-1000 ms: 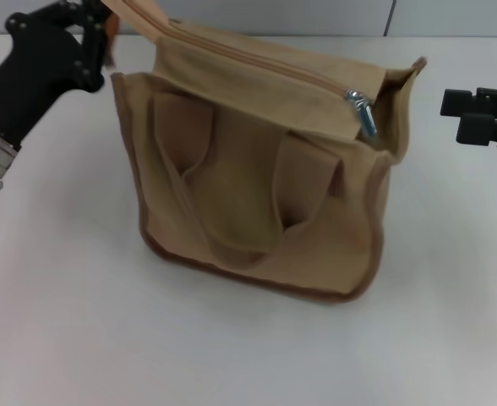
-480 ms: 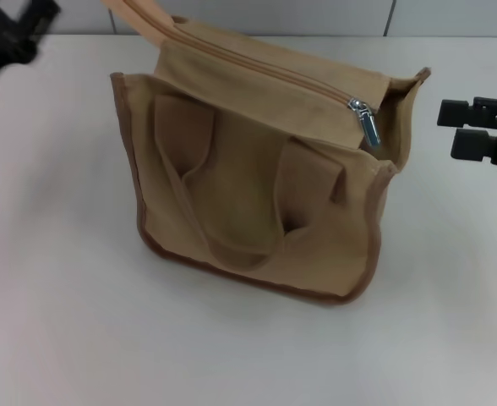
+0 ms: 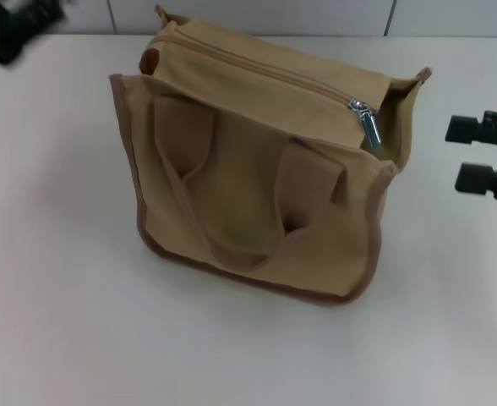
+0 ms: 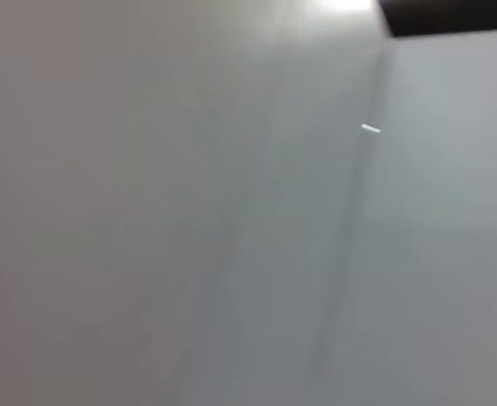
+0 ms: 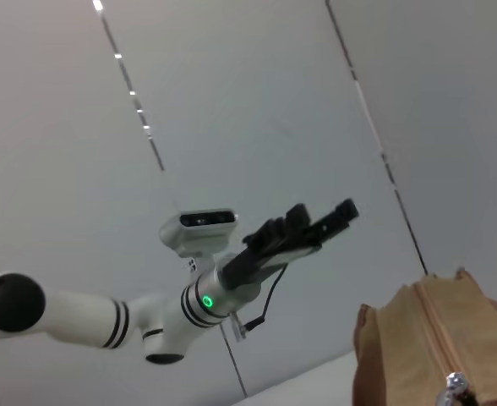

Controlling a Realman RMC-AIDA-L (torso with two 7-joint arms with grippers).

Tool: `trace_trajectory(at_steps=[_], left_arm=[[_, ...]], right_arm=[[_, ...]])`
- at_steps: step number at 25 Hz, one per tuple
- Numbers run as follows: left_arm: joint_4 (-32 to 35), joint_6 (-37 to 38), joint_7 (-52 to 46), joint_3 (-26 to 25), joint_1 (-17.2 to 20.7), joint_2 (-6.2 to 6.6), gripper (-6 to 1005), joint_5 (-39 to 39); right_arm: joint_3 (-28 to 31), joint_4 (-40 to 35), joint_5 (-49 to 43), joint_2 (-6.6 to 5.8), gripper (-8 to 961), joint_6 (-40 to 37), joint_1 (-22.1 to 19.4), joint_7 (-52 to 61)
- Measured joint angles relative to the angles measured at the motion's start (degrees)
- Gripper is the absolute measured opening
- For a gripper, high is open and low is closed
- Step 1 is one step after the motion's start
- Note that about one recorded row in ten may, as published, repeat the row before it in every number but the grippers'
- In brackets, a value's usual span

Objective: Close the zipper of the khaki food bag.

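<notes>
From the head view, the khaki food bag [image 3: 257, 169] stands on a white desk [image 3: 79, 338], toward the desk's far edge and roughly midway between its left and right sides. The zipper [image 3: 265, 72] runs along the bag's top, with its silver slider [image 3: 367, 125] near the bag's right end; a small gap stays open past it. The left end effector [image 3: 16, 30] is a dark blur at the desk's far left corner, so its grip cannot be told. The right end effector [image 3: 483, 156] sits near the desk's right edge, apart from the bag, fingers spread and empty.

The left wrist view shows only blurred grey wall.

In the right wrist view, the left end effector [image 5: 312, 228] hangs raised, apart from the bag [image 5: 439, 347].
</notes>
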Motion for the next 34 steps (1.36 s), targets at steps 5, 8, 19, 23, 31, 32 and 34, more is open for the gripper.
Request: trace_trajectory(at_steps=[5,8,19,23,31,32,34], left_arm=[[3.59,10.96,-3.70,4.83,-0.68,-0.53,835,8.94],[3.70,13.58,-3.47,9.72,-0.77,-1.13,836,11.23],[2.49,8.84,4.98,17.51,0.27,-4.64,835,26.76],[0.68,6.85,8.82,17.31,1.16,-4.29,835,27.18],[0.44,4.96,9.33,17.29,1.35,-3.25,836,27.57],[0.38,5.05,9.33,17.24,1.37,-2.96,836,27.55],[0.28,5.48,9.35,16.87,1.48,-2.38,836,27.51]], right_arm=[[-0.19,0.00,0.07,0.71,756,-3.82,-1.45,-6.03],[-0.30,0.09,-1.33,1.73,756,-5.98,-2.17,-9.84],[-0.36,3.97,-14.41,6.44,756,-2.86,-2.63,-22.20],[-0.38,6.04,-15.96,6.67,756,0.14,-2.88,-24.04],[-0.45,7.54,-19.02,7.05,756,4.58,-2.32,-25.34],[-0.45,7.54,-19.02,7.05,756,4.58,-2.32,-25.34],[-0.45,7.90,-19.04,7.05,756,4.63,-2.27,-25.56]])
